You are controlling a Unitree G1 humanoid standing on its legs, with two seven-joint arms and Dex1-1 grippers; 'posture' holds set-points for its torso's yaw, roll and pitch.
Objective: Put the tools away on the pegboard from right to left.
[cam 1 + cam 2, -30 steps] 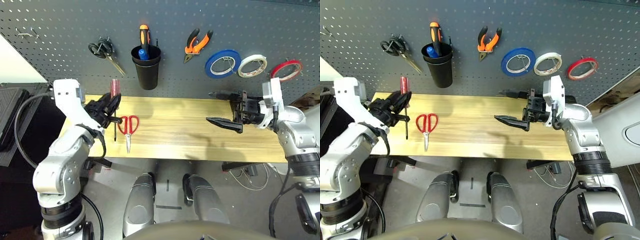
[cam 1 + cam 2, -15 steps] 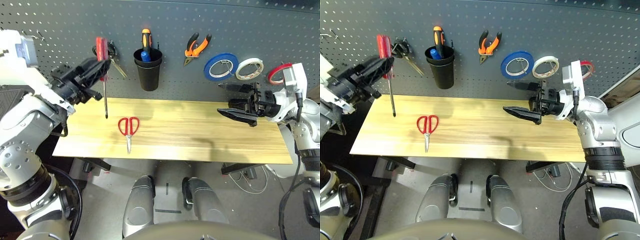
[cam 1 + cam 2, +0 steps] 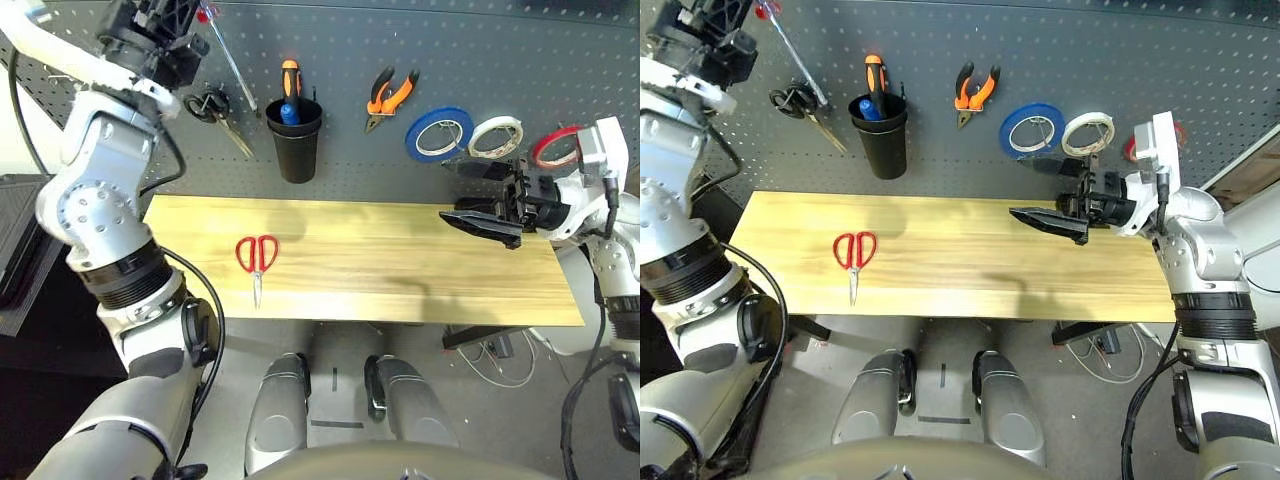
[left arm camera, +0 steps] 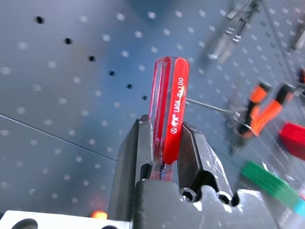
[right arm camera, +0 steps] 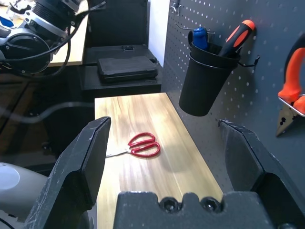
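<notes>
While the left gripper point(image 4: 164, 143) pinches the small red-handled screwdriver point(image 4: 167, 112) high against the dark grey perforated pegboard point(image 3: 400, 40), shaft slanting down toward the black cup point(image 3: 294, 135), the right gripper point(image 3: 483, 195) hangs spread wide over the wooden surface point(image 3: 380, 270).

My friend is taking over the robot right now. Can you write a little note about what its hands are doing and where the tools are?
Left end effector: shut on the red-handled screwdriver, raised in front of the upper left of the pegboard.
Right end effector: open, holding nothing, hovering over the right end of the table.
Done: red tape ring and orange-handled pliers hang on the pegboard.
Left: stow the screwdriver, then the red-handled scissors, which lie on the table's left part.
</notes>
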